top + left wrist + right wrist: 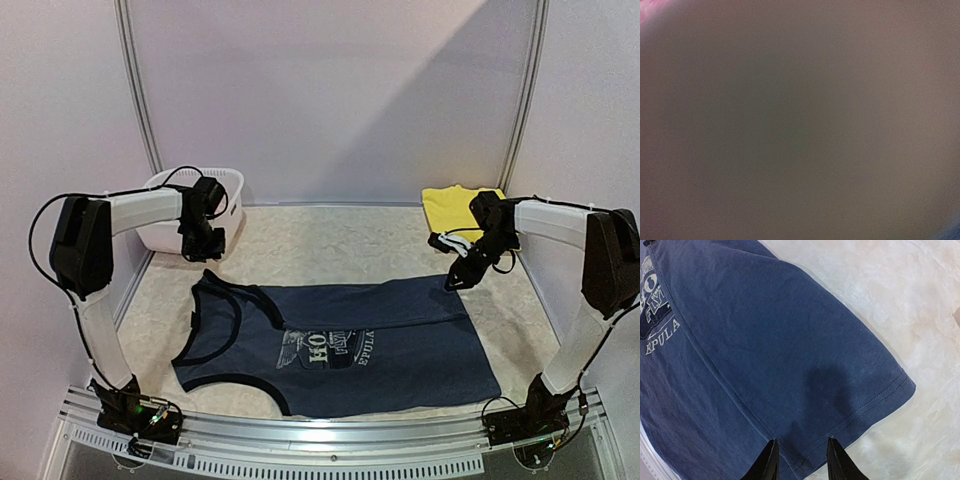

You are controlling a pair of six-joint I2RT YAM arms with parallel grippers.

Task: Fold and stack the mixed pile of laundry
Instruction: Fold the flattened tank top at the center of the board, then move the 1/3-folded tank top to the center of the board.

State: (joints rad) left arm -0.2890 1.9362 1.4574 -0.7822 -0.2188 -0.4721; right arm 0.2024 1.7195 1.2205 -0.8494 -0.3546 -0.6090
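Right tool (802, 441) part-open, empty, over navy tank top (765, 355) hem (left tool (207, 248) state unclear).

The top camera sits above and behind the left arm's base (130, 410) and the right arm's base (530, 420). It tilts down and forward toward the back wall (330, 90), far enough off to take in the whole surface (340, 235) and the spread navy tank top (400, 345).

The right wrist camera looks steeply down past its own right fingers (769, 465), close over the tank top's hem corner and the bare surface beside it. That corner and the white lettering (325, 350) show in both views.

The left wrist view is a uniform grey-brown blur, too near something to tell what it faces.
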